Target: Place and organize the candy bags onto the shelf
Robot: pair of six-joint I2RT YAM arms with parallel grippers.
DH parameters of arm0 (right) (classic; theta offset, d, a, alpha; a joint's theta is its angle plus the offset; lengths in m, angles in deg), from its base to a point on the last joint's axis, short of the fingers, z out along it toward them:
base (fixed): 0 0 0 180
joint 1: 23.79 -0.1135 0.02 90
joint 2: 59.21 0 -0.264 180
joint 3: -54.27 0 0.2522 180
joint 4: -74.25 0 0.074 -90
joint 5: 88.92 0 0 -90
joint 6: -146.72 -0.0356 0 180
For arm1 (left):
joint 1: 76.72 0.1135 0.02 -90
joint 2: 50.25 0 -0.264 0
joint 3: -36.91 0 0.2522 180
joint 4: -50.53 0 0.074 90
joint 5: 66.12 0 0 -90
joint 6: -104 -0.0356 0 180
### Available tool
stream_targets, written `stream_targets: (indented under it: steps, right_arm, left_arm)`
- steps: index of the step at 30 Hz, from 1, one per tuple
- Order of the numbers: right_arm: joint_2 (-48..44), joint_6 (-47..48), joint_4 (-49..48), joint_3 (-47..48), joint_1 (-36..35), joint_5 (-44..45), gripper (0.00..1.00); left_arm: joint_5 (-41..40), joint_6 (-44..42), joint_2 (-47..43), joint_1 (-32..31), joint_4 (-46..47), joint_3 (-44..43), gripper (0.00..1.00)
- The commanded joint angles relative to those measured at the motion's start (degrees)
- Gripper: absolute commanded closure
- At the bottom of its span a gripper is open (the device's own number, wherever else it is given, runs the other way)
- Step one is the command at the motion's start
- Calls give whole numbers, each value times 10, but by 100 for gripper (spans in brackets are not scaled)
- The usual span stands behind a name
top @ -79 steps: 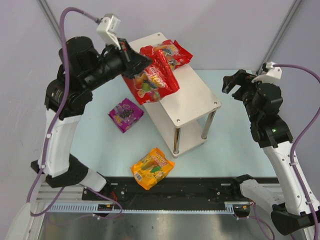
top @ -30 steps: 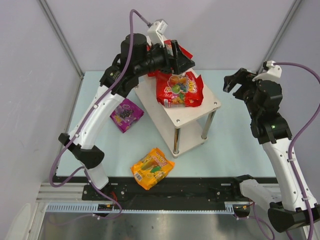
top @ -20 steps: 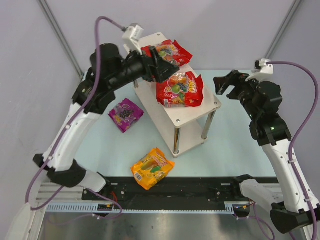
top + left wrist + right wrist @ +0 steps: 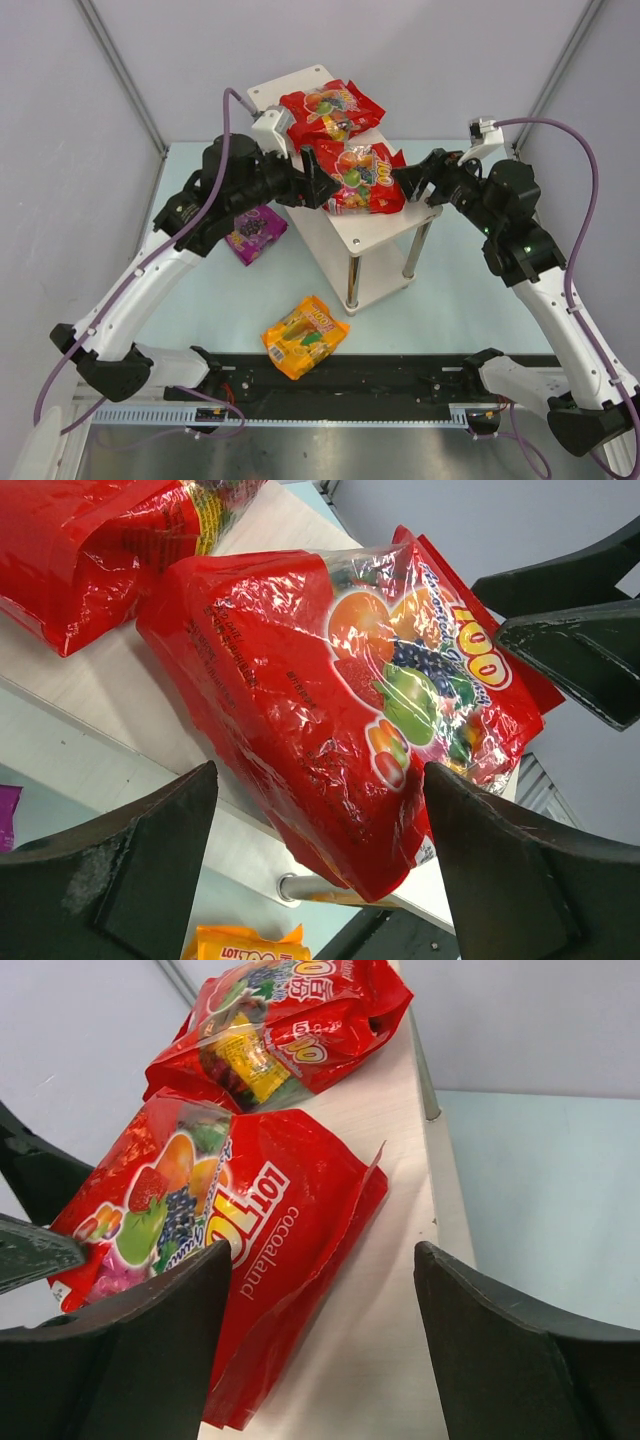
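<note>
While both arms are closing in on the shelf [image 4: 385, 225] from either side, two of the candy bags are already lying on its top board. The far red bag [image 4: 332, 108] is resting by the far short edge, and the near red bag [image 4: 362, 178] is lying toward the near short edge. The left tool [image 4: 322, 183] is standing wide open just beside that bag's left side, holding nothing. The right tool [image 4: 415, 185] is facing its right side with jaws apart, also empty. The purple bag [image 4: 252, 230] is lying on the surface [image 4: 440, 300] left of the shelf, and the orange-yellow bag [image 4: 305, 335] is lying toward the surface's near edge.

These bags are probably light, soft and crinkly, with slippery film and shifting contents, so pinching a sealed end seam seems safest.

Compared with a moment earlier, the right arm has swung in to the shelf, the left arm has dropped lower, and the near red bag has not moved.
</note>
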Motion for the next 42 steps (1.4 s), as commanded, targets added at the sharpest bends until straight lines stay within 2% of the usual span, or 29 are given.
stream_targets:
  steps: [1,15,27,36,42]
  right_arm:
    - [0,-13,-22,9,-4,-29,24]
    - [34,-36,-56,9,4,-107,49]
    - [64,-66,-119,10,49,-149,47]
    - [103,-66,-130,36,53,-159,47]
    - [124,-71,-140,46,54,-158,47]
  left_arm:
    - [-7,-16,-3,-6,17,-6,12]
    - [17,-12,2,-28,35,0,18]
    - [14,2,28,-86,51,-19,19]
    - [-23,-10,33,-88,35,-32,19]
    - [-60,-41,50,-76,-3,-71,16]
